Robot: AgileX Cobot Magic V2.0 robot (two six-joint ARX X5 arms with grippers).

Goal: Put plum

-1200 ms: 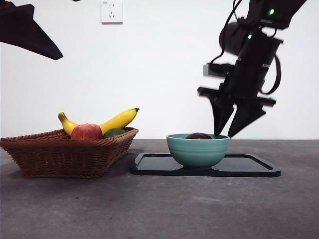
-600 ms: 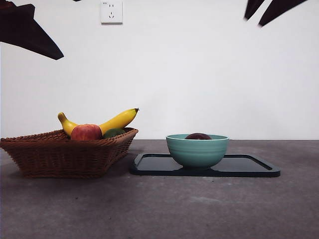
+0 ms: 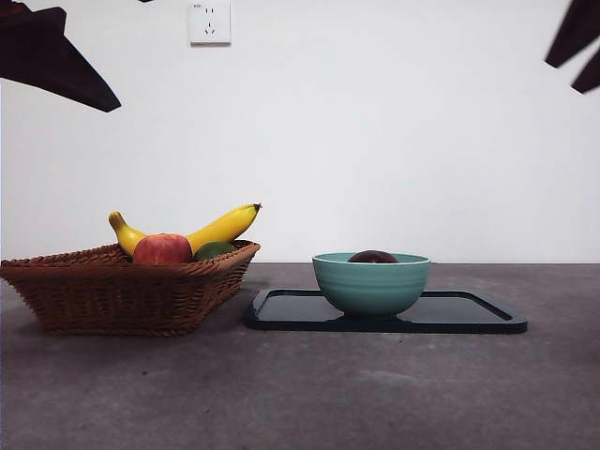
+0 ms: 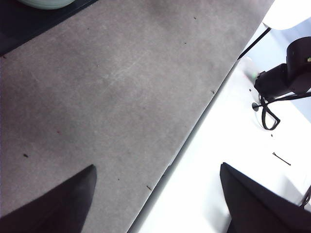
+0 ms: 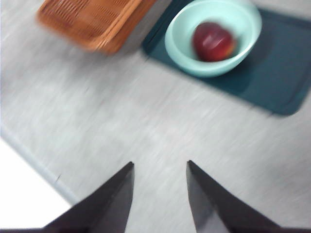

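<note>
The plum (image 3: 373, 256) lies inside the bowl (image 3: 371, 283), and only its dark top shows over the rim in the front view. In the right wrist view the plum (image 5: 212, 41) is seen from above, dark red and glossy, resting on the bottom of the bowl (image 5: 180, 41). The bowl stands on the tray (image 3: 469, 314), toward the tray's side that is nearer to the basket (image 3: 122, 286).

The right gripper (image 5: 159, 194) is high above the table (image 3: 300, 394), well apart from the plum. Its two jaws stand apart with a clear gap, and nothing is between them; they touch nothing. In the front view it shows only as dark tips at the upper right corner (image 3: 578, 45).

The left gripper (image 4: 158, 196) is also released, with its jaws wide apart and empty, above the table near its edge. In the front view it is the black shape at the upper left corner (image 3: 52, 56).

In the basket lie a banana (image 3: 211, 228), an apple (image 3: 162, 248) and a green fruit (image 3: 216, 249). On the wall is a socket (image 3: 210, 21).
</note>
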